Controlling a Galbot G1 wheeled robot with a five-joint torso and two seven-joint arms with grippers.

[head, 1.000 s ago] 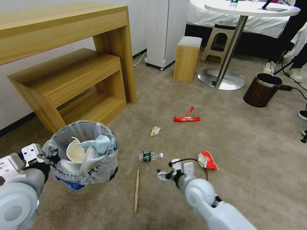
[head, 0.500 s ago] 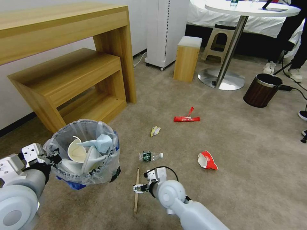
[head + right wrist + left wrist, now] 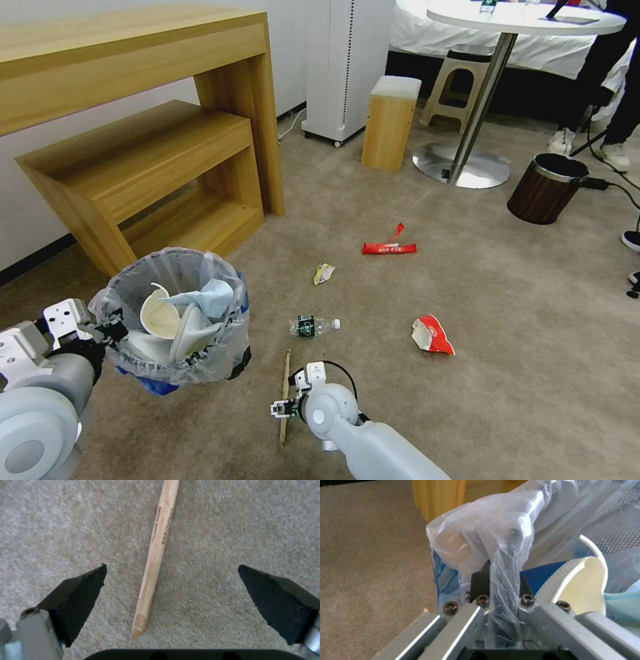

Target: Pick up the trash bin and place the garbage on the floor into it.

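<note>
a light wooden desk (image 3: 133, 60) with a lower shelf unit (image 3: 147, 167) stands at the left by the wall, and a tall white appliance (image 3: 347, 60) stands beside it with a small wooden stool (image 3: 390, 123) just in front. farther right are a beige plastic step stool (image 3: 460, 87), a round white table (image 3: 527, 17) on a metal pedestal, and a brown wood-grain bin (image 3: 547, 188) with a metal rim.

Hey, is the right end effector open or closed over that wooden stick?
Open. The right end effector has its pads spread wide either side of the wooden stick, which lies untouched on the floor.
</note>
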